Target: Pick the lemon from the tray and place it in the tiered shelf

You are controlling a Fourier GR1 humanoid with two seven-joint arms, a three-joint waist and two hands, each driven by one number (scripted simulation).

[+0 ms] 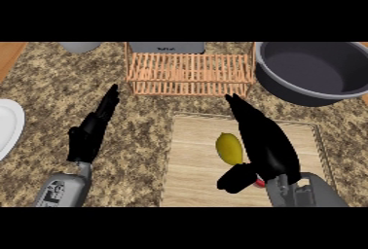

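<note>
The lemon [229, 148] lies on the wooden tray [194, 165], slightly left of the tray's centre, with its long axis running roughly toward and away from you. Your right hand [265, 146] hovers just beside it on its right flank, fingers [241, 109] extended straight toward the tiered shelf [188, 74] and the thumb [236, 179] curled in below the fruit's near end; nothing is held yet. Your left hand [92, 131] rests open over the bench [144, 121], well apart from the tray, fingers straight. Treat the lemon as a light, rigid, non-fragile item with a smooth, rounded skin: it will likely roll on the flat tray if nudged from one side only, and it may slip out endwise if pinched near a tapered tip. Take hold across the widest middle section, fingers on the far side and thumb opposing on the near side, so that the curvature seats it in the hand. The shelf stands beyond the tray's far edge, beside the grey pot [313, 68]; keep clear of its slatted rim when carrying.
</note>
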